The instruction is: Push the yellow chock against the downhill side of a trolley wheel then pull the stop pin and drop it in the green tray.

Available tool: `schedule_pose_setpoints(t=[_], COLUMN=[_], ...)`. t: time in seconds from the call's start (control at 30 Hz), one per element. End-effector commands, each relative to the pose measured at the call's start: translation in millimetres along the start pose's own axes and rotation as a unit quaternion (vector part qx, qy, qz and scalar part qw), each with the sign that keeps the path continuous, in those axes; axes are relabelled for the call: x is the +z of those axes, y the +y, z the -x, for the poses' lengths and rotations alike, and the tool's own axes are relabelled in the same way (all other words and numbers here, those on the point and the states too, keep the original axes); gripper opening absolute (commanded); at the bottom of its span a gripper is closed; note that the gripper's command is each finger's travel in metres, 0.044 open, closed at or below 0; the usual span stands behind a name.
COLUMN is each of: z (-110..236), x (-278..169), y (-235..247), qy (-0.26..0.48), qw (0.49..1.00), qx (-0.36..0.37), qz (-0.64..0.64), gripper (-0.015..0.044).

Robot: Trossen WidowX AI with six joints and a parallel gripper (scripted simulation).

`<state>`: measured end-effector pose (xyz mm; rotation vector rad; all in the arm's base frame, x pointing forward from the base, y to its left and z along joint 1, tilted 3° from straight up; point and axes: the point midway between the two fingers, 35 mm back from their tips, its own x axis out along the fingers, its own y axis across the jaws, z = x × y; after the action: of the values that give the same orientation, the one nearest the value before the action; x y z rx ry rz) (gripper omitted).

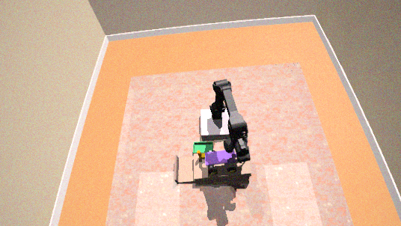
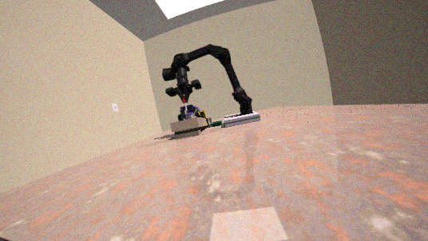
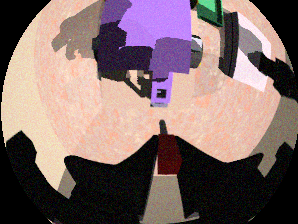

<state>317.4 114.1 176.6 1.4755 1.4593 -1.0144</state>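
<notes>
The purple trolley stands on the tan ramp. My gripper is shut on the red-headed stop pin and holds it in the air above the trolley's uphill end, clear of the trolley. The pin's thin shaft points down. The yellow chock with its orange handle sits at the trolley's downhill side, near a wheel; I cannot tell whether they touch. The green tray lies just beyond the chock.
The arm's white base plate lies behind the tray. The ramp's low end has an upright lip. The set stands on a reddish table top above an orange floor.
</notes>
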Motion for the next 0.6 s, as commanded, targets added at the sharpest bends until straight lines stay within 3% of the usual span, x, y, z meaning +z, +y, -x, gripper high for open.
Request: schedule_pose_setpoints(t=[0.0,0.57], z=[3,1], x=[-7,-7], y=[3,-42], qy=[0.002,0.002], qw=[1.000,1.000], qx=[0.007,0.005], qz=[0.001,0.000], gripper=[0.0000,0.0000])
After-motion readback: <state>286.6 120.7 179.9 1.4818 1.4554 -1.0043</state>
